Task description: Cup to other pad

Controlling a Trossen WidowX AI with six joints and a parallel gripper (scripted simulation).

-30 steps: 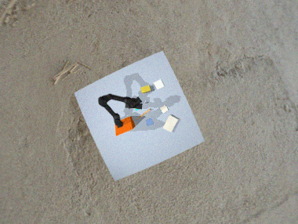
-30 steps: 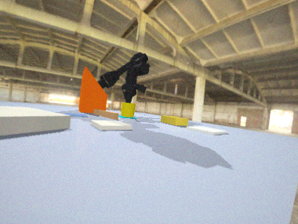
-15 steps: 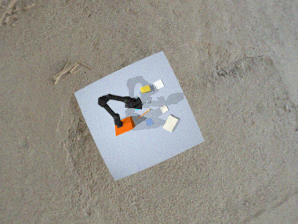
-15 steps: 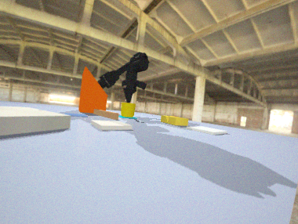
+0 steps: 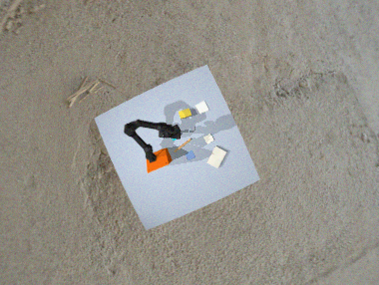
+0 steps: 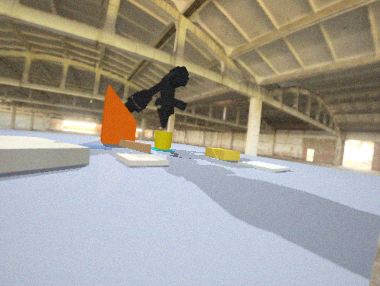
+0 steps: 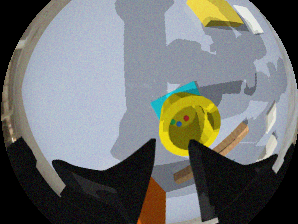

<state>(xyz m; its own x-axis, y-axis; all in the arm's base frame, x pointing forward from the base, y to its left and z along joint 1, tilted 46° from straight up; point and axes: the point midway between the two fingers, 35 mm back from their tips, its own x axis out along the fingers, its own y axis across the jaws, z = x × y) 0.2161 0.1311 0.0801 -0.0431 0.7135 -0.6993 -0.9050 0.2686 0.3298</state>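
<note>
Cup (image 6: 163, 140) (image 7: 167, 120), yellow, round and smooth, stands upright on the cyan pad (image 6: 169, 150) (image 7: 160, 104), below the tool (image 6: 164, 125) (image 7: 172, 143) and apart from it in the exterior view. Red, blue and green marbles (image 7: 179, 121) lie inside. The tool is released, its black, pointed fingers parted with nothing between them. Nearby, a brown strip (image 5: 184, 144) (image 6: 135, 146) (image 7: 234, 138) and a yellow block (image 5: 185, 114) (image 6: 222, 154) (image 7: 216, 13) rest on the pale, finely speckled counter (image 5: 145, 199) (image 6: 150, 225) (image 7: 75, 75). An orange wedge-like block (image 5: 159, 160) (image 6: 117, 120) (image 7: 152, 202) stands farther off.
</note>
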